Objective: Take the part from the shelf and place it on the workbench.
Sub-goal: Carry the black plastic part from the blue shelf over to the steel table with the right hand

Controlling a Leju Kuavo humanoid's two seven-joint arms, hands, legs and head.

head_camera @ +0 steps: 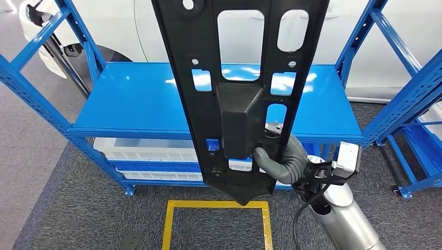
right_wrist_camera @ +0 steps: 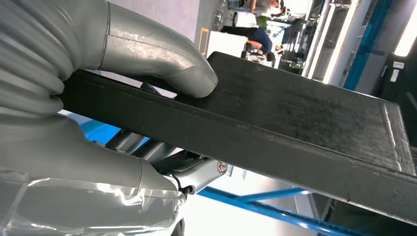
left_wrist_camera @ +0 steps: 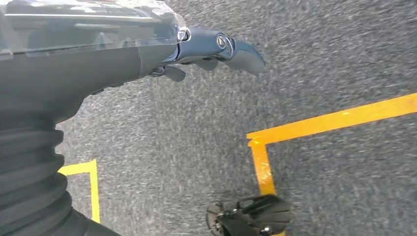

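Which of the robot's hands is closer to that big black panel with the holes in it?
The right. The right hand grips the black panel near its lower end, thumb pressed on its face. The left hand hangs over the grey carpet, holding nothing.

The long flat plastic part (head_camera: 237,99) in my grey right hand (head_camera: 281,159) is matt black all over, with a fine woven grain on its surface. Behind it, the metal shelf rack (head_camera: 135,99) is glossy bright blue, its uprights dotted with rows of small holes. White plastic bins (head_camera: 143,151) sit on its lower level. The carpet floor (head_camera: 78,208) is speckled dark grey, marked with yellow tape lines (head_camera: 169,221). My left hand (left_wrist_camera: 206,51) is dark grey.
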